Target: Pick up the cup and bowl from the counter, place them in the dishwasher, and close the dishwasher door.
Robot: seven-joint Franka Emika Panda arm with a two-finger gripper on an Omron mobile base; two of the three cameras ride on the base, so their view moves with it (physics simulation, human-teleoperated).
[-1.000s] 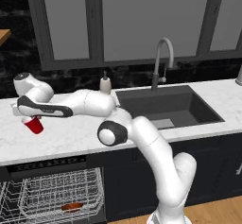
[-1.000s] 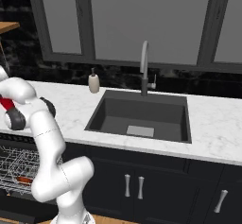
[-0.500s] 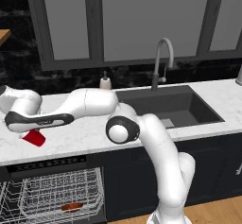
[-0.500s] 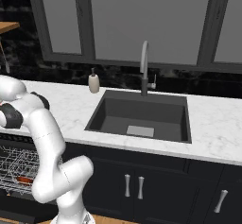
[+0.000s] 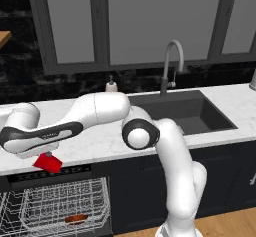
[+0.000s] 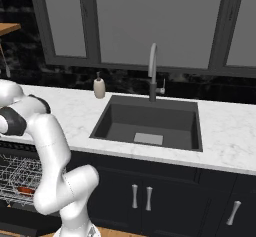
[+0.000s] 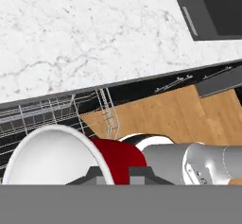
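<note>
We are holding the small red tapered plastic-looking cup [image 5: 48, 162] with its smooth white rim and inside [image 7: 47, 157] in our dark two-finger gripper [image 7: 116, 175], whose jaws are standing narrow, pinched on the cup's wall. In the left base view the cup is hanging tilted at the front edge of the long white marble counter [image 5: 100, 141], just above the black vented strip of the dark under-counter dishwasher [image 5: 55, 172]. The counter slab is looking polished, with fine grey veins running through it [image 7: 94, 34].

Below, the dishwasher is standing open and its white wire rack [image 5: 60, 208] is showing as a thin crossing grid. The shallow round reddish-brown bowl [image 5: 76, 218] is lying almost flat in that rack; we are also seeing it through the wires in the right base view [image 6: 24, 190].

Set into the counter, the dark rectangular sink [image 6: 150, 123] is looking matte, with a pale flat square at its bottom. A slim grey arched metal faucet [image 6: 152, 76] is rising behind it, and a small beige rounded soap dispenser bottle [image 6: 99, 87] is standing to one side on the marble. Dark flat cabinet doors with short silver bar handles [image 6: 141, 198] are running under the counter, a black veined backsplash and grey-framed windows are rising behind, and warm wooden flooring [image 7: 175, 114] is showing below.
</note>
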